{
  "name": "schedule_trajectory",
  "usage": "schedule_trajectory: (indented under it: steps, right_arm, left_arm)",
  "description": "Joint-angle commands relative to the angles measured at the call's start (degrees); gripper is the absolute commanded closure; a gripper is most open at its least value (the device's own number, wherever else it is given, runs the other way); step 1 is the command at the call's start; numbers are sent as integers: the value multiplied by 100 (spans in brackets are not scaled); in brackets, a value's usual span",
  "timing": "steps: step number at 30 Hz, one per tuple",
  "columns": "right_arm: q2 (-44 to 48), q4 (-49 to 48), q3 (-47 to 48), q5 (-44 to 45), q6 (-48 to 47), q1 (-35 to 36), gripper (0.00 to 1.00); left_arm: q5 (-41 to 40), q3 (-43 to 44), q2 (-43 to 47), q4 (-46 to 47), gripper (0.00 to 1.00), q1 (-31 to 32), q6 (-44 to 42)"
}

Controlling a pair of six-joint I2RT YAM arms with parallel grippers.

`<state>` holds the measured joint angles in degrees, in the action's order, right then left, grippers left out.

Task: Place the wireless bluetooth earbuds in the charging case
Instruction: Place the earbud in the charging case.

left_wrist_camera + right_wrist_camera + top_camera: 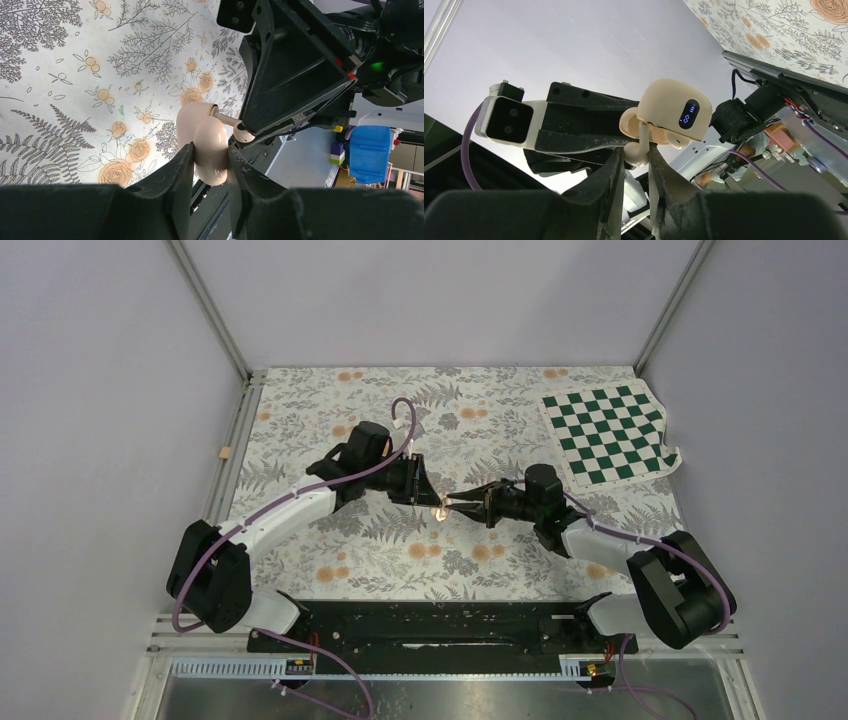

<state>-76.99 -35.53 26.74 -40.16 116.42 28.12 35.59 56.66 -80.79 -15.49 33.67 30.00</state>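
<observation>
Above the middle of the floral table the two grippers meet tip to tip. The charging case (439, 508), pale peach and open, is clamped by my left gripper (210, 156), which is shut on one rounded half (211, 145). In the right wrist view the case (664, 102) shows a lit blue display (688, 114). My right gripper (635, 156) is shut on an earbud (636, 153), whose stem points up into the case opening. The same earbud (243, 133) appears in the left wrist view at the right gripper's fingers (295, 75). A second pale bud (677, 142) seems seated in the case.
A green-and-white checkered cloth (610, 435) lies at the back right of the floral tablecloth (400, 550). Metal frame posts stand at the back corners. A small tan piece (224, 452) sits on the left rail. Both arm bases are at the near edge.
</observation>
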Motion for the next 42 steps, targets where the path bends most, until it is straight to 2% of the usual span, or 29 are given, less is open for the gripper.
schedule_trajectory:
  steps: [1, 42]
  right_arm:
    - [-13, -221, -55, -88, -24, 36, 100]
    - [-593, -1492, -299, 73, 465, 62, 100]
  left_arm:
    - [109, 225, 21, 257, 81, -20, 26]
    - [406, 128, 145, 322, 81, -26, -133]
